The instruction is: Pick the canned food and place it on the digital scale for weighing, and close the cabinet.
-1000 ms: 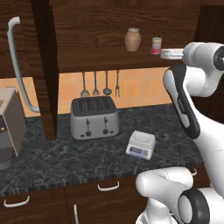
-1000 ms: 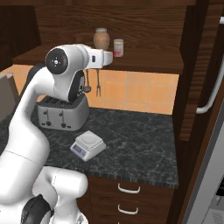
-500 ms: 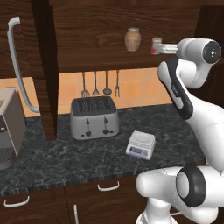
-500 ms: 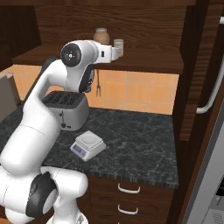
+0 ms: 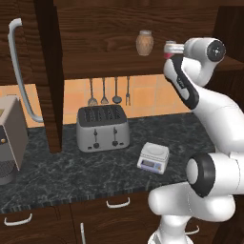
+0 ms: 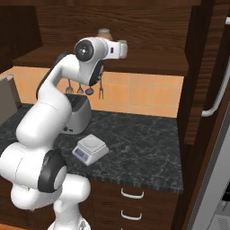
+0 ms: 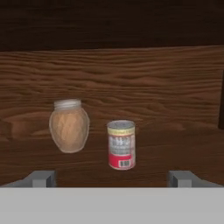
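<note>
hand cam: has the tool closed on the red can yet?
No. The small red cylindrical can stands free on the wooden shelf beside the bulbous brown jar, with the tool fingertips spread wide, short of it.

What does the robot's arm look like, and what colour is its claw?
The arm is glossy white, made of fat rounded tubes linked by dark grey rings and round joint caps. It looks smooth, with no cables showing. The claw has two small grey fingertips, blocky and square-edged.

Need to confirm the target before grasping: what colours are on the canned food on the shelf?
Red body, yellowish top band, silvery lid: the canned food, clearest in the hand view.
</note>
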